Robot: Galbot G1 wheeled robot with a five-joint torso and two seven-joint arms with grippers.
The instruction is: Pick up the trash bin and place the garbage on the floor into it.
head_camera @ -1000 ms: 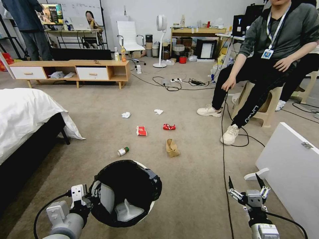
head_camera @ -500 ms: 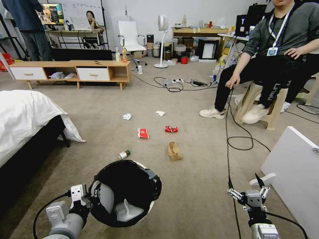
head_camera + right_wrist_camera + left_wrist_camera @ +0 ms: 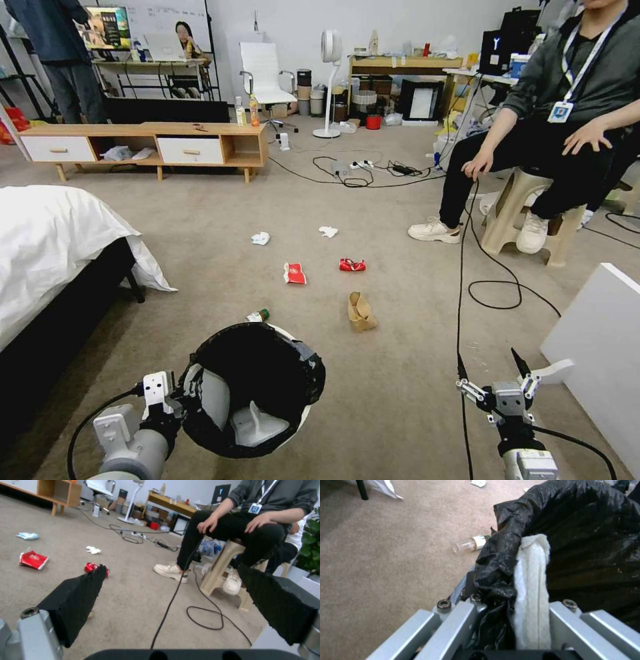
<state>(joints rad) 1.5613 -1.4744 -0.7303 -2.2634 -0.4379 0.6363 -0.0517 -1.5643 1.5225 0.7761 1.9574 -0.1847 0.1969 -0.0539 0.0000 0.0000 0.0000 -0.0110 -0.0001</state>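
- From my station I saw the left gripper clamped on the rim of the trash bin, its fingers pinching the white wall and the folded black bag together.
- The trash bin hung tilted off the floor, its mouth turned up toward the head camera.
- The green-capped bottle lay on its side just beyond the bin's far rim, partly hidden by it.
- The brown paper bag lay beyond the bin and to its right.
- Farther off from the bin sat the red-white snack wrapper and the crushed red can, side by side and apart.
- Farthest from the bin were two crumpled white tissues, well apart from each other.
- The right gripper hovered to the right of the bin, its jaws spread wide and holding nothing.
- A black cable ran across the carpet beneath it.
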